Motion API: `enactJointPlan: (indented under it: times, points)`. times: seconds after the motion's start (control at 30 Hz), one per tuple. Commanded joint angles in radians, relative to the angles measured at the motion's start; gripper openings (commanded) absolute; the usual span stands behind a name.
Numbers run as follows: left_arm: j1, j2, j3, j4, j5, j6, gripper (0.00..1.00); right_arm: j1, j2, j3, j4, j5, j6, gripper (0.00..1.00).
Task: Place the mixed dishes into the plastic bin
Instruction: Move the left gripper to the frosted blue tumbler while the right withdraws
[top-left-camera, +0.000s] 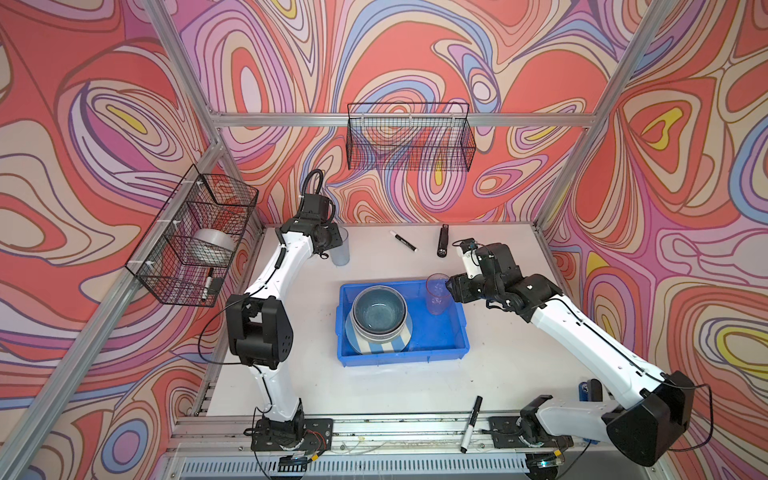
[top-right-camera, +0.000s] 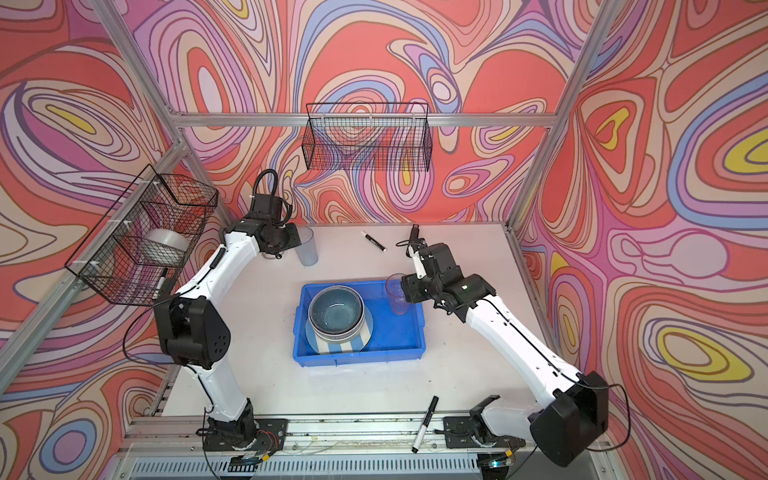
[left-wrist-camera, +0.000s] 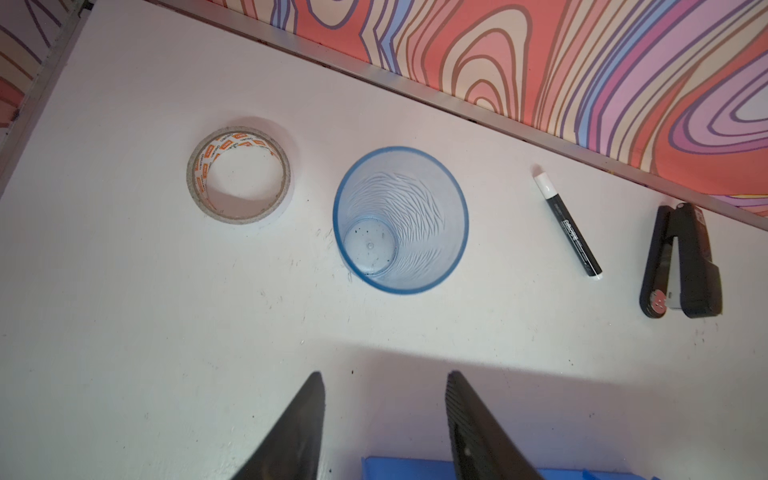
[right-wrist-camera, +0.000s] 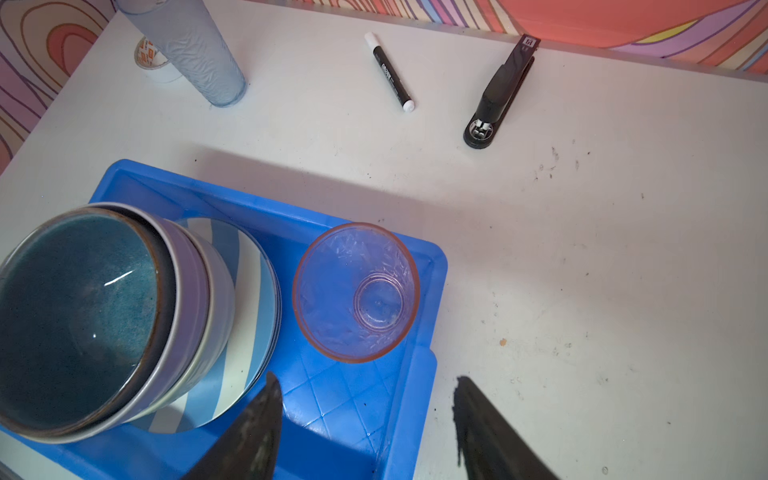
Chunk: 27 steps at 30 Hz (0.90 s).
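The blue plastic bin (top-left-camera: 405, 357) sits mid-table. Inside it, a dark blue bowl (top-left-camera: 379, 309) nests in a lavender bowl (right-wrist-camera: 187, 266) on a blue-white striped plate (top-left-camera: 380, 345). A clear pink tumbler (right-wrist-camera: 355, 291) stands upright in the bin's far right corner. My right gripper (right-wrist-camera: 365, 380) is open just beside that tumbler, over the bin's right rim, holding nothing. A bluish tumbler (left-wrist-camera: 401, 220) stands upright on the table at the back left. My left gripper (left-wrist-camera: 384, 376) hangs open a short way from it, with nothing between its fingers.
A tape roll (left-wrist-camera: 239, 178) lies next to the bluish tumbler. A marker (top-left-camera: 403, 241) and a black stapler (top-left-camera: 442, 241) lie at the back. Another marker (top-left-camera: 471, 424) rests on the front rail. Wire baskets hang on the left wall (top-left-camera: 191, 237) and back wall (top-left-camera: 409, 137).
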<state>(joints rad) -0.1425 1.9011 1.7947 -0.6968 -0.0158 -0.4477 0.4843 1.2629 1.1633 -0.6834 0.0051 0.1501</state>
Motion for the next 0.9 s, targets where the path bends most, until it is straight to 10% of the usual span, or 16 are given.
enactJointPlan:
  times: [0.0, 0.33, 0.87]
  points:
    - [0.01, 0.067, 0.102, -0.051, -0.021, 0.019, 0.51, -0.004, -0.029, -0.032, 0.03, -0.027, 0.0, 0.68]
    - [0.033, 0.276, 0.405, -0.205, -0.062, 0.042, 0.51, -0.005, -0.067, -0.072, 0.039, -0.037, -0.007, 0.68]
    - [0.05, 0.375, 0.463, -0.253, -0.067, 0.089, 0.5, -0.004, -0.085, -0.076, 0.037, -0.044, -0.003, 0.68]
